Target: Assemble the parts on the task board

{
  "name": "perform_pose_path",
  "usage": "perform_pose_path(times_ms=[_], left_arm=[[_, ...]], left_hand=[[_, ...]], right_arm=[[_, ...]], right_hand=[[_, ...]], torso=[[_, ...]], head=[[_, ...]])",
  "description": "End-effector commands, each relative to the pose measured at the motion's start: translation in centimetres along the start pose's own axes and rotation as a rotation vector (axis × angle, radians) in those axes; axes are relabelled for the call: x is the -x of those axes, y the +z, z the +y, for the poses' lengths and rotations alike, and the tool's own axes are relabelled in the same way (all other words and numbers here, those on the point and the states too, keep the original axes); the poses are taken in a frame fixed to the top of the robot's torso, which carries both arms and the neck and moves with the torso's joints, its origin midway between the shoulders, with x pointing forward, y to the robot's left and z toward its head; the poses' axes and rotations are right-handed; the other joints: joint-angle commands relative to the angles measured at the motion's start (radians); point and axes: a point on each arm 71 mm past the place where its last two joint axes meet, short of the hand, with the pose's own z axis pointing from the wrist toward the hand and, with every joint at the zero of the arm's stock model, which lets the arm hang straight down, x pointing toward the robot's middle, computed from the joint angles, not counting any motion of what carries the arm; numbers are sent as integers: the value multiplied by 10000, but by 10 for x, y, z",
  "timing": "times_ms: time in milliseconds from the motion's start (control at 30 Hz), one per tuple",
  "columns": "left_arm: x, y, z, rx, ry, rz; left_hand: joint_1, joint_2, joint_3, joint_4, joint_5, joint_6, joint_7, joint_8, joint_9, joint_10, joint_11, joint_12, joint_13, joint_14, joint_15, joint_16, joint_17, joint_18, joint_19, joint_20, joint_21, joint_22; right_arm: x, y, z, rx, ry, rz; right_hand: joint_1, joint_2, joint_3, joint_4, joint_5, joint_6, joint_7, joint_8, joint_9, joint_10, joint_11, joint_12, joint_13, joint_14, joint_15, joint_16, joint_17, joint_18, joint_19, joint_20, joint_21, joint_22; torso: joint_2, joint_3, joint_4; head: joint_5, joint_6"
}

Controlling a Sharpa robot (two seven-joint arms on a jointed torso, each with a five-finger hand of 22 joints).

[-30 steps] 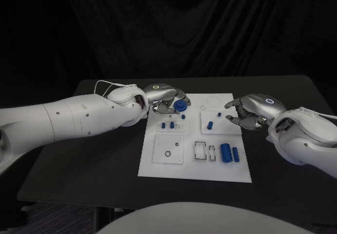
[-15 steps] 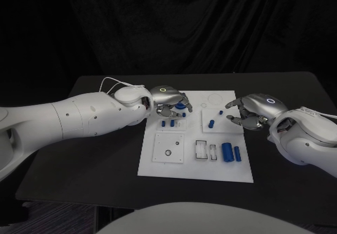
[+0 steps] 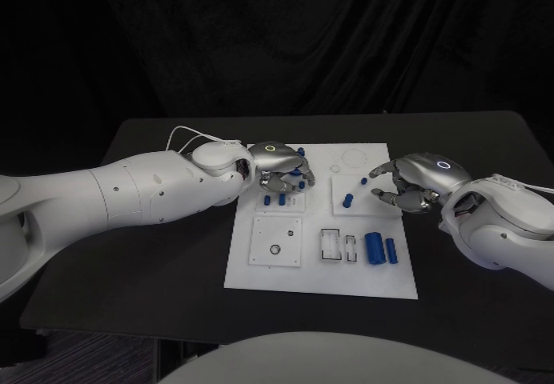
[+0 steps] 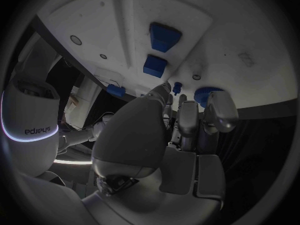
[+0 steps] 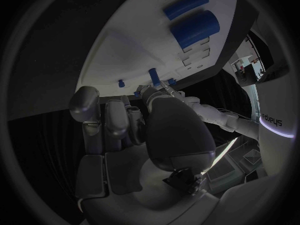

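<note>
The white task board point(image 3: 263, 268) lies in the middle of the table. My left hand point(image 3: 281, 170) hovers over its far left corner, above a blue round part point(image 4: 205, 96) that lies on the board; the same part peeks out beyond the hand point(image 3: 301, 150). Two short blue pegs point(image 3: 274, 201) stand just nearer than that hand. My right hand point(image 3: 407, 186) hangs over the board's far right square, fingers half curled, with nothing seen between them. Small blue pegs point(image 3: 347, 200) stand beside it. Two blue cylinders point(image 3: 379, 248) lie further toward me.
A square plate with a round hole point(image 3: 277, 242) and two narrow slots point(image 3: 337, 245) occupy the board's near half. Black table point(image 3: 150, 280) surrounds the board, with dark curtain behind. My left forearm point(image 3: 127, 192) spans the table's left side.
My left hand has turned and shifted slightly toward the board's right, over the blue round part, which now sits at the hand's far edge. The right hand has stayed put.
</note>
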Motion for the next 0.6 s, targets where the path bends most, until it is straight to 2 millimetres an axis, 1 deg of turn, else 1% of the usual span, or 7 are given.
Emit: perform_pose_path(times_ms=[33,67,167,367,433,533,600], left_arm=[[-1,2,-1,50,30,8],[-1,2,-1,53,41,-29],[-1,3,-1,75,57,-82],[-1,4,-1,105,58,-96],[-1,4,-1,98,56,-93],[-1,5,-2,83,47,-72],[-1,5,-2,75,43,-65]], left_hand=[[-52,-11,71,-2,77,131,15,79,-12,129,4,61,-13,50,1,44,5,2,22,-19,48,1438],[-43,-11,92,-6,99,176,27,96,-11,150,1,69,-20,40,-1,43,-11,4,16,-20,38,1435],[-17,-2,169,-14,184,341,26,158,-3,195,-3,79,-46,29,-7,55,-35,9,8,-26,24,1429],[-47,9,232,17,208,497,59,208,1,301,8,127,-51,-24,-5,27,-131,21,-25,-28,-37,1411],[-50,14,267,23,212,556,72,224,2,377,-2,168,-40,-17,-9,40,-122,17,-16,-30,-19,1415],[-59,8,310,30,212,667,104,261,12,482,-17,230,-18,-21,-18,47,-138,15,-8,-34,-3,1418],[-79,11,351,44,209,762,130,291,24,627,-37,324,28,-20,-32,57,-152,16,-9,-41,-3,1417]], right_arm=[[0,0,0,-23,-53,44],[0,0,0,-35,-58,58],[0,0,0,-66,-70,91],[0,0,0,-95,-86,143],[0,0,0,-99,-91,161],[-1,1,0,-103,-98,186],[-1,1,0,-102,-101,195]], right_hand=[[6,-51,28,7,51,102,2,46,-9,44,-23,2,900,57,-43,13,-8,9,86,-7,-30,885],[6,-51,28,7,51,102,2,46,-9,44,-23,2,900,57,-43,13,-8,9,86,-7,-30,885],[8,-50,32,7,53,106,2,46,-11,21,-23,-26,871,51,-43,-6,-35,11,83,-7,-45,881],[9,-50,33,7,54,108,2,46,-12,11,-23,-38,858,49,-43,-12,-42,18,72,-7,-86,870],[11,-49,36,7,56,108,2,44,-14,-1,-23,-53,843,44,-43,-27,-63,18,72,-7,-87,870],[11,-49,36,7,56,108,2,44,-14,-1,-23,-53,843,44,-43,-27,-63,18,72,-7,-87,870],[11,-49,36,7,56,108,2,44,-14,-1,-23,-53,843,44,-43,-27,-63,18,72,-7,-87,870]], torso=[[43,0,-14],[36,2,-25],[30,1,-26],[32,4,-25],[37,2,-41],[25,3,-15],[29,4,-10]], head=[[16,0],[27,0],[31,0],[27,0],[49,0],[13,0],[5,0]])
